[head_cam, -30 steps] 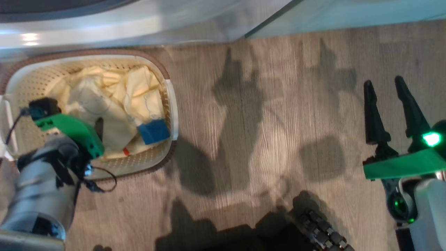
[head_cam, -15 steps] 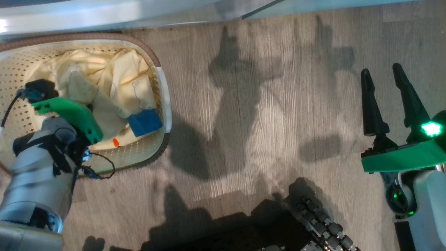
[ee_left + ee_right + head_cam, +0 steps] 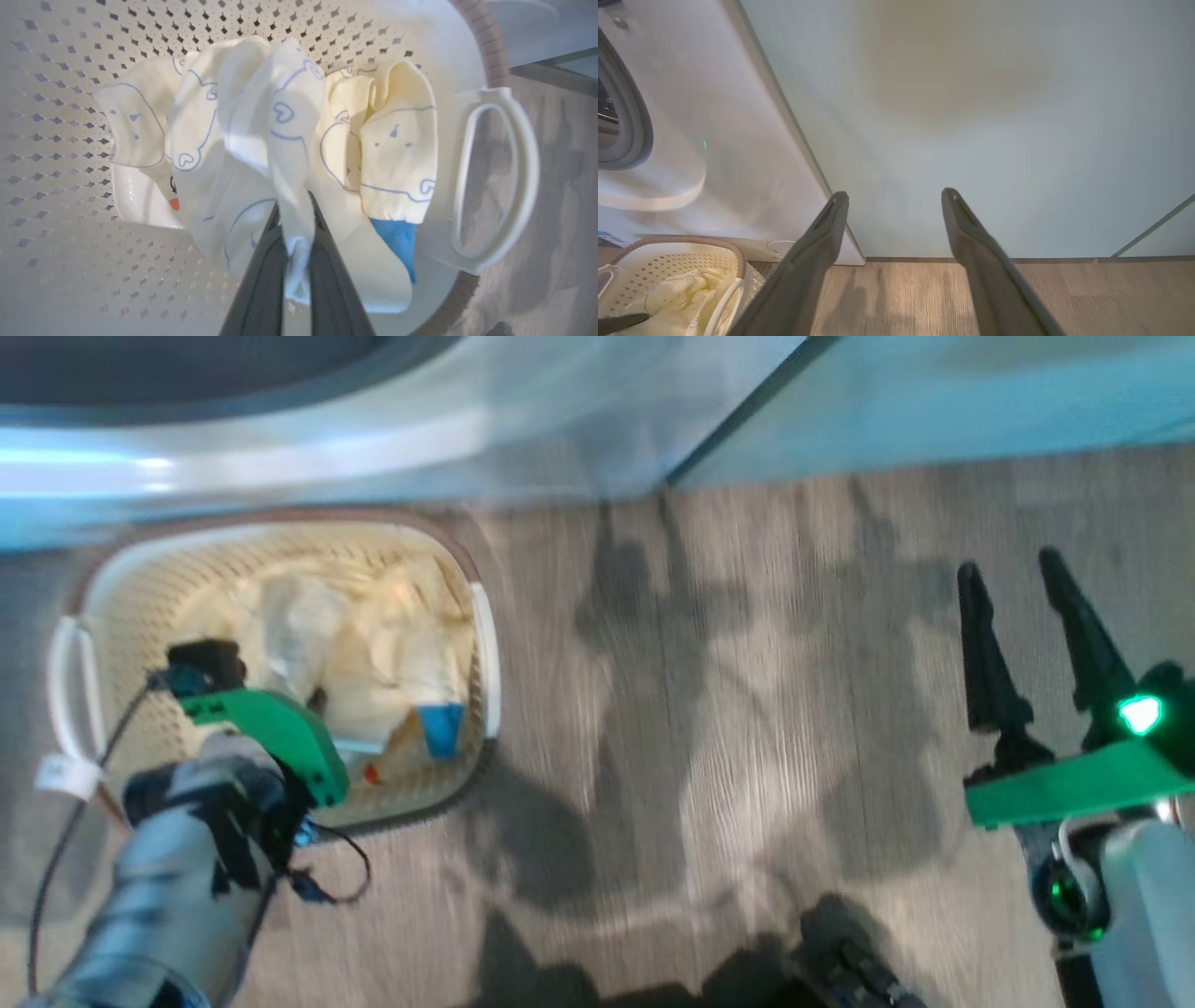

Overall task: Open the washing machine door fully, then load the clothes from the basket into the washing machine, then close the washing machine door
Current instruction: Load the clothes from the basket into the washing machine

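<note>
My left gripper (image 3: 295, 210) is down in the basket (image 3: 70, 116) and is pinched shut on the clothes (image 3: 261, 140). I only have one thin fold between my two fingers. The rest of the soft yellow bundle sits on the basket floor, with its blue patch (image 3: 397, 242) close to the white handle (image 3: 495, 177).

That thin fold is my worry. If I lift fast, I think it could slide out and the clothes would drop back down. Only one piece may come up and the rest may stay behind. Then I would have to go in again.

The bundle may also open up and hang long under my gripper. A hanging end could catch on the brown rim or the handle and pull the basket over. It could drag on the wood floor (image 3: 747, 709) and get dirty.

The washing machine (image 3: 373, 420) stands just behind the basket. In the right wrist view I see the grey ring of its round hole (image 3: 642, 135). A loose end could snag on that ring or hang out of the hole, and then the door would not close well. I cannot tell where the door is right now.

My right gripper (image 3: 1008, 563) is wide and holds nothing. It hangs over the floor, well apart from the basket, too far to catch a fall.
</note>
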{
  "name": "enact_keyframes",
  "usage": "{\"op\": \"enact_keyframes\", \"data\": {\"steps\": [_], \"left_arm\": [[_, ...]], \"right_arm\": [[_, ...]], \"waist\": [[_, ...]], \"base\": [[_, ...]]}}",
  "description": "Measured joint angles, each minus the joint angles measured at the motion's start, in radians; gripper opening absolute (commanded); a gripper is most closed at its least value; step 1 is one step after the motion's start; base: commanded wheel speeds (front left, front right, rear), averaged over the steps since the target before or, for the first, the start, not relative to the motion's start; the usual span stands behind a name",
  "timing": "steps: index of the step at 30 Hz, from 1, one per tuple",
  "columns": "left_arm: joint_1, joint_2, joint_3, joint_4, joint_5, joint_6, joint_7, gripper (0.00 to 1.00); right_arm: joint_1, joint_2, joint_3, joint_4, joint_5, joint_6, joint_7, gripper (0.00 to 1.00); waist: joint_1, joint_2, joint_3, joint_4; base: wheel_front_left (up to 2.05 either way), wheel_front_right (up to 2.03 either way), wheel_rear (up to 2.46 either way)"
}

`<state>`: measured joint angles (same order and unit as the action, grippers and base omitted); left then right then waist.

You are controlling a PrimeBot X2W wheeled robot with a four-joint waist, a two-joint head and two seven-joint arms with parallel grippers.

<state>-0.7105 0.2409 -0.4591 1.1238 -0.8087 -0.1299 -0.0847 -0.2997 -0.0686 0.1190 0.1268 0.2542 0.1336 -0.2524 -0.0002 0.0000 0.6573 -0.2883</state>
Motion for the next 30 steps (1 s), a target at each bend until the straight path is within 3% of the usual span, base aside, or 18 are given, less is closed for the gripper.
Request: {"op": "enact_keyframes", "data": {"steps": [11,19,22,30], "left_arm": [[0.149,0.012,-0.16,-0.128,-0.14,0.0,-0.125,0.0],[0.217,0.05,-0.191,-0.208,-0.18,0.0,-0.163,0.0],[0.238,0.07,-0.152,-0.271,-0.159,0.0,-0.163,0.0],[0.363,0.08,0.061,-0.461,0.027,0.0,-0.163,0.0]], "right_arm": [[0.12,-0.025,-0.014,0.038,0.01,0.0,0.0,1.0],[0.204,-0.027,-0.024,0.054,0.019,0.0,0.0,1.0],[0.235,-0.027,-0.03,0.056,0.019,0.0,0.0,1.0],[0.299,-0.029,-0.053,0.057,0.019,0.0,0.0,1.0]], "waist": [[0.0,0.0001,-0.241,0.052],[0.0,0.0001,-0.384,0.081],[0.0,0.0001,-0.436,0.094],[0.0,0.0001,-0.545,0.12]], "base": [[0.0,0.0,0.0],[0.0,0.0,0.0],[0.0,0.0,0.0],[0.0,0.0,0.0]]}}
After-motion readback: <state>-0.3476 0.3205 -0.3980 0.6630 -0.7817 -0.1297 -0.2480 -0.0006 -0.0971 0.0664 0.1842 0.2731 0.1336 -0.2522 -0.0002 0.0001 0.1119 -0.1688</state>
